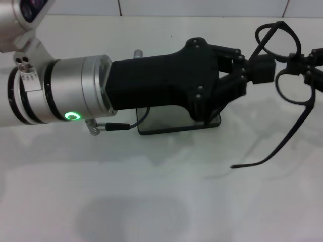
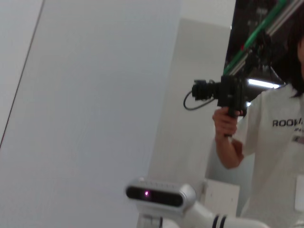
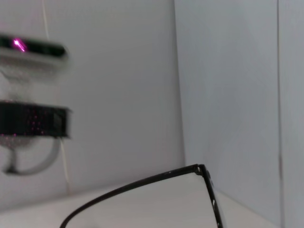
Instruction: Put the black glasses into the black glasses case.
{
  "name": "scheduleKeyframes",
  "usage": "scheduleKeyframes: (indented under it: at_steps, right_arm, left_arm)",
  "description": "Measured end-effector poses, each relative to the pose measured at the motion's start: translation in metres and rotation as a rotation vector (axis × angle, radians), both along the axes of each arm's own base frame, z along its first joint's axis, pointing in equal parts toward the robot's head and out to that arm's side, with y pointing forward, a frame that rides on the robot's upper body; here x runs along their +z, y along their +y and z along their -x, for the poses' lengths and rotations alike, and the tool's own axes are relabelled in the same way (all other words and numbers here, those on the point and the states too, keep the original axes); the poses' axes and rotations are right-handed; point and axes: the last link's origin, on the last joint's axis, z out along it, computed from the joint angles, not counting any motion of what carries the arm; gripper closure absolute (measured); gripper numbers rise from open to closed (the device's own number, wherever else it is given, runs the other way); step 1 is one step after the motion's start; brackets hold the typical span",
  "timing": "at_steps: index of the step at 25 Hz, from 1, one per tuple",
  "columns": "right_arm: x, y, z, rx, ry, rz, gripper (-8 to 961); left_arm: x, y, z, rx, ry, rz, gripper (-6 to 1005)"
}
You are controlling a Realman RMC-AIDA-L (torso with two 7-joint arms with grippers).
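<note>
While the right tool pinches the black glasses (image 1: 290, 85) aloft: frame crosswise, one temple trailing down toward the robot.

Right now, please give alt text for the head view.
The right claw holds the black glasses above the white table. The black glasses case lies mostly hidden under the left arm.

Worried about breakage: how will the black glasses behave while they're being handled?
Probably light: the right gripper holds the black glasses aloft by the thin frame, the left gripper empty. Likely springy: one slim temple hangs unfolded, so it may snag the black glasses case.
</note>
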Motion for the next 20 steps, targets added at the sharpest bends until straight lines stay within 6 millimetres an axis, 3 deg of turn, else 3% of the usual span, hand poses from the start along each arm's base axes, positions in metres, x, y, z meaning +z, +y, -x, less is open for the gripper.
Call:
scheduleKeyframes:
  at_steps: [5, 10, 20]
  right_arm:
    - [-0.010, -0.011, -0.004, 0.053, 0.115, 0.024, 881]
    - [-0.013, -0.017, 0.004, 0.111, 0.170, 0.047, 882]
    - [-0.017, -0.014, 0.018, 0.179, 0.233, 0.087, 884]
  left_arm:
    - [-0.010, 0.009, 0.005, 0.004, -0.013, 0.019, 932]
    - [-0.014, 0.012, 0.006, 0.005, -0.003, 0.026, 958]
    - [-0.020, 0.007, 0.007, -0.018, 0.001, 0.038, 957]
